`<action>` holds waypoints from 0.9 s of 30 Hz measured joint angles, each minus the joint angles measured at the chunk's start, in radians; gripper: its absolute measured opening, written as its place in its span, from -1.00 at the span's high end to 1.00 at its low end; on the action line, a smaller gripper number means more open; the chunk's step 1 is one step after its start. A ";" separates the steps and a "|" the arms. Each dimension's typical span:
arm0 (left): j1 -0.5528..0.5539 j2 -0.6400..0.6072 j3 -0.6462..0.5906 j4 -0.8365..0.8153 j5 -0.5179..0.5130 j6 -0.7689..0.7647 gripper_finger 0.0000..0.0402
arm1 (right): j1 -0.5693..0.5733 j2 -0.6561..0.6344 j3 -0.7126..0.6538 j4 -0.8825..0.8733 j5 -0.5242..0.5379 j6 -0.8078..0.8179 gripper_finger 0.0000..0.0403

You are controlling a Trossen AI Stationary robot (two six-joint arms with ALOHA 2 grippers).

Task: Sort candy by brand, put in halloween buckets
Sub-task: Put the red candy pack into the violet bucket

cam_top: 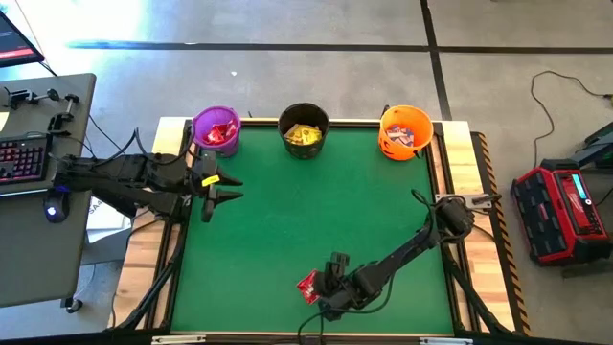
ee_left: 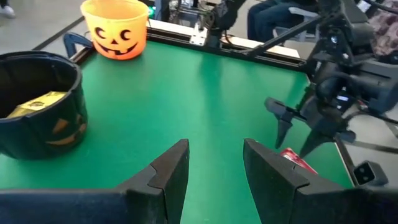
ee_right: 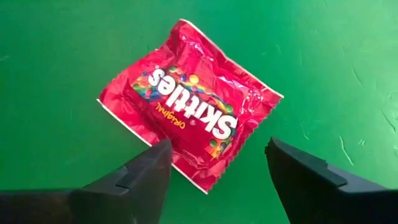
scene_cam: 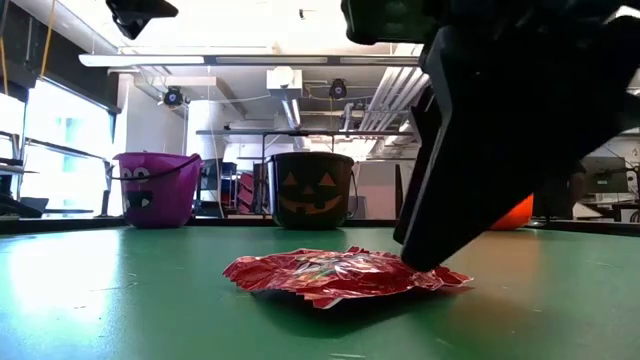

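One red Skittles packet (ee_right: 189, 102) lies flat on the green mat near the table's near edge (cam_top: 308, 286). My right gripper (ee_right: 217, 149) is open and low over it, pointing down, with a finger on either side of one corner of the packet. In the low view a dark finger (scene_cam: 470, 170) comes down at the packet's (scene_cam: 340, 275) right end. My left gripper (cam_top: 225, 187) is open and waits in the air at the table's left side. At the far edge stand the purple bucket (cam_top: 216, 129) with red packets, the black bucket (cam_top: 305, 129) with yellow ones and the orange bucket (cam_top: 405, 131). My right gripper stands open over the packet's corner (ee_right: 214, 168), from above. In the low view one fingertip (scene_cam: 420, 258) reaches down to the packet's crimped end (scene_cam: 450, 278). I cannot tell whether it touches the packet. The packet lies flat on the mat.
The mat (cam_top: 316, 211) between the packet and the buckets is bare green. Wooden borders (cam_top: 460, 182) frame the table. A desk with a keyboard (cam_top: 24, 158) stands beyond the left edge, and a red case (cam_top: 560, 211) lies on the floor to the right.
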 joint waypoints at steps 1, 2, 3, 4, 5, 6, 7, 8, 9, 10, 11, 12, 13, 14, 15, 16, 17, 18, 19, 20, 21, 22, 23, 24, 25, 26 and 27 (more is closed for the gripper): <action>0.000 0.000 0.000 0.000 0.008 0.006 0.28 | 0.000 0.000 0.000 0.000 0.000 0.000 -0.22; 0.000 0.000 0.000 0.000 0.010 0.008 0.28 | -0.002 0.001 0.000 0.001 0.000 0.000 -0.18; 0.000 0.000 0.000 0.000 0.011 0.008 0.28 | -0.004 0.005 0.000 0.005 -0.001 0.000 -0.13; 0.000 0.000 0.000 0.001 0.011 0.009 0.28 | -0.007 0.008 0.000 0.004 -0.005 0.000 -0.08; 0.000 0.000 0.000 0.002 0.011 0.013 0.28 | -0.007 0.016 -0.001 0.005 -0.013 0.000 -0.02; 0.000 0.000 0.000 0.002 0.010 0.018 0.28 | -0.008 0.024 -0.001 0.014 -0.029 0.002 0.04; 0.000 0.000 0.000 0.003 0.010 0.024 0.28 | -0.009 0.027 0.000 0.023 -0.042 0.001 0.11; 0.000 0.000 0.000 0.002 0.011 0.025 0.28 | -0.010 0.035 0.001 0.029 -0.063 0.002 0.16; 0.000 0.000 0.000 0.002 0.011 0.024 0.28 | -0.010 0.040 0.003 0.037 -0.076 0.007 0.22; 0.000 0.000 0.000 0.002 0.011 0.024 0.28 | -0.010 0.044 0.003 0.038 -0.089 0.010 0.28; 0.000 0.000 0.000 0.000 0.011 0.024 0.28 | -0.010 0.047 0.004 0.039 -0.099 0.019 0.32; 0.000 0.000 0.000 0.001 0.011 0.024 0.28 | -0.010 0.048 0.004 0.040 -0.103 0.034 0.37; 0.000 0.000 0.000 0.001 0.013 0.021 0.28 | -0.010 0.049 0.004 0.041 -0.106 0.047 0.42; 0.000 0.000 0.000 0.000 0.015 0.014 0.28 | -0.010 0.050 0.007 0.039 -0.109 0.061 0.47; 0.000 0.000 0.000 0.001 0.015 0.010 0.28 | -0.010 0.051 0.015 0.031 -0.113 0.068 0.52; 0.000 0.000 0.000 0.001 0.015 0.009 0.28 | -0.010 0.053 0.026 0.025 -0.116 0.069 0.57; 0.000 0.000 0.000 0.000 0.016 0.008 0.28 | -0.010 0.054 0.037 0.020 -0.119 0.069 0.62; 0.001 0.000 0.000 0.000 0.026 0.006 0.28 | -0.011 0.056 0.046 0.016 -0.124 0.069 0.68; 0.001 0.000 0.000 0.001 0.042 0.001 0.28 | -0.014 0.057 0.056 0.010 -0.129 0.074 0.74; 0.001 0.000 0.000 0.000 0.060 -0.009 0.28 | -0.016 0.059 0.070 -0.004 -0.134 0.083 0.80; 0.001 0.002 0.000 0.000 0.073 -0.020 0.28 | -0.019 0.061 0.089 -0.029 -0.139 0.092 0.86; 0.001 0.004 0.000 0.001 0.086 -0.034 0.28 | -0.021 0.062 0.108 -0.056 -0.145 0.094 0.92; 0.001 0.006 0.000 0.000 0.102 -0.048 0.28 | -0.023 0.063 0.127 -0.082 -0.145 0.093 0.95; 0.001 0.010 0.000 0.000 0.121 -0.066 0.28 | -0.027 0.063 0.147 -0.103 -0.142 0.089 0.97; 0.001 0.013 0.000 0.000 0.141 -0.086 0.28 | -0.031 0.063 0.167 -0.126 -0.137 0.088 0.97; 0.001 0.019 0.000 0.000 0.162 -0.111 0.28 | -0.034 0.063 0.188 -0.150 -0.135 0.087 0.96; 0.001 0.025 0.000 0.000 0.186 -0.138 0.28 | -0.039 0.063 0.208 -0.179 -0.135 0.087 0.96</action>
